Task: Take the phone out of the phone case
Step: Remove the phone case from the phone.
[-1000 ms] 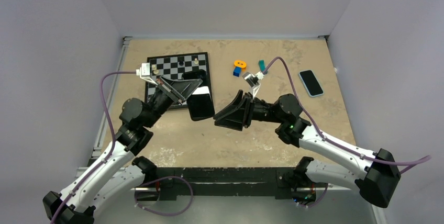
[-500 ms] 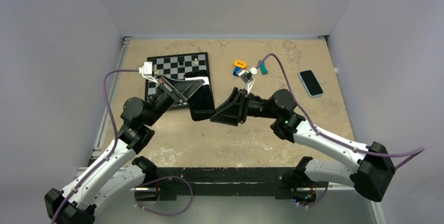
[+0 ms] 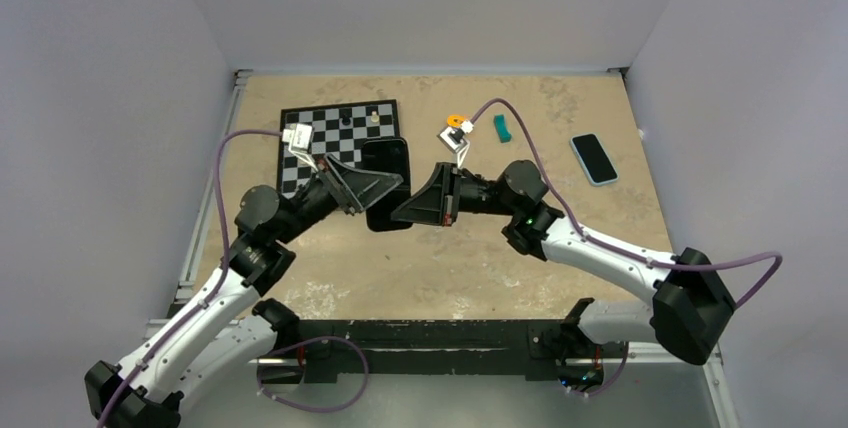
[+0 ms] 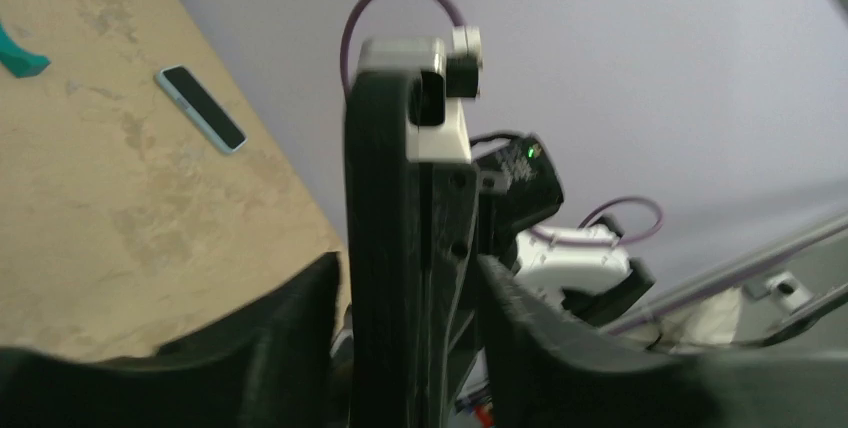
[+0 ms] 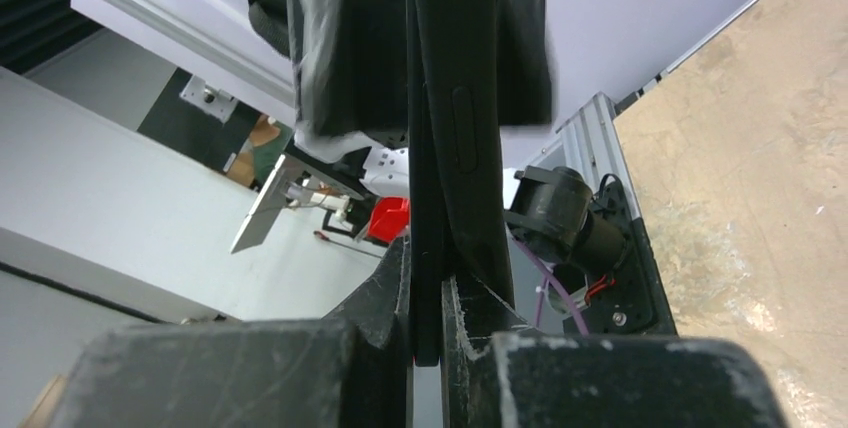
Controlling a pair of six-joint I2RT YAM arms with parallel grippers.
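A black phone in its black phone case (image 3: pixel 386 180) hangs roughly flat in the air between both arms, over the near edge of the chessboard. My right gripper (image 3: pixel 404 210) is shut on its right edge. In the right wrist view the slab (image 5: pixel 452 118) stands edge-on, with a thin layer pinched between my right gripper's (image 5: pixel 427 333) fingers. My left gripper (image 3: pixel 376 188) is open around the other side. In the left wrist view its fingers (image 4: pixel 285 343) stand apart from the dark slab (image 4: pixel 385 248), with a gap on each side. I cannot tell phone from case.
A chessboard (image 3: pixel 325 128) with a few pieces lies at the back left. An orange ring (image 3: pixel 457 119) and a teal piece (image 3: pixel 502 128) sit behind the right arm. A second phone in a light blue case (image 3: pixel 594 158) lies flat at the right, also in the left wrist view (image 4: pixel 200 108).
The right gripper moved left and shut on the black slab's edge. The left gripper let go and opened. The slab's back end turned slightly right.
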